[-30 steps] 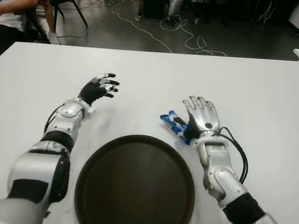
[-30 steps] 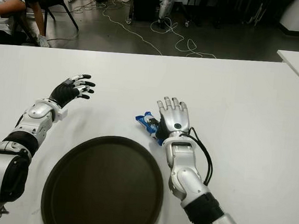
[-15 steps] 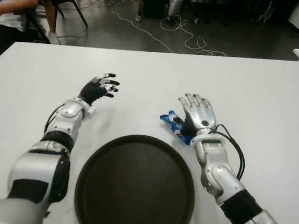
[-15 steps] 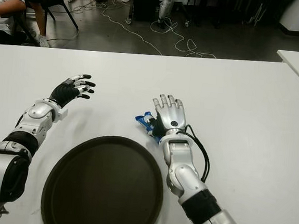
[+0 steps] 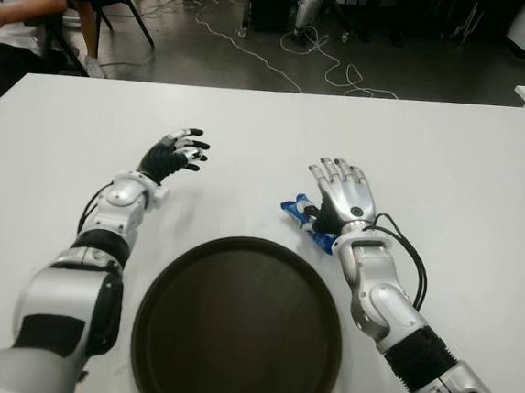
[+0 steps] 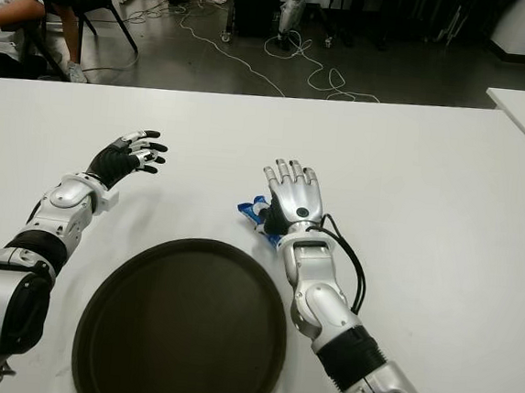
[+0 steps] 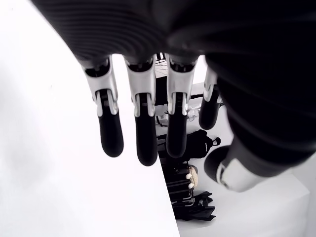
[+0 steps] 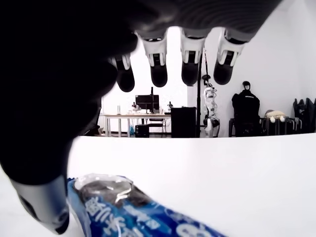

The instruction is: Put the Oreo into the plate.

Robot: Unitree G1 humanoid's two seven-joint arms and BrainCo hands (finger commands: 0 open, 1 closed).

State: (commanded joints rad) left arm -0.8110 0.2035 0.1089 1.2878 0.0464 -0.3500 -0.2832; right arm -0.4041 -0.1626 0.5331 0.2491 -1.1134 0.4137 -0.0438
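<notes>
While the fingers (image 8: 191, 66) of the right hand (image 5: 341, 197) remain spread and hold nothing, the hand has crept forward and toward the robot's left over the last second, so its palm now sits over the near end of the Oreo packet (image 5: 300, 213). In the right wrist view the blue wrapper lies flat on the table (image 5: 449, 167) just under the palm, with the thumb beside its end; whether the thumb already touches it is hard to say from that angle. The packet itself has not shifted: it is on the table just beyond the far right rim of the plate (image 5: 237, 325), not in it. That puts the task at the reach stage, with the grasp probably next: the fingers need to curl round the wrapper before any lift. Off to the left, the left hand (image 5: 174, 155) hovers with fingers relaxed and empty, well apart from the packet.
</notes>
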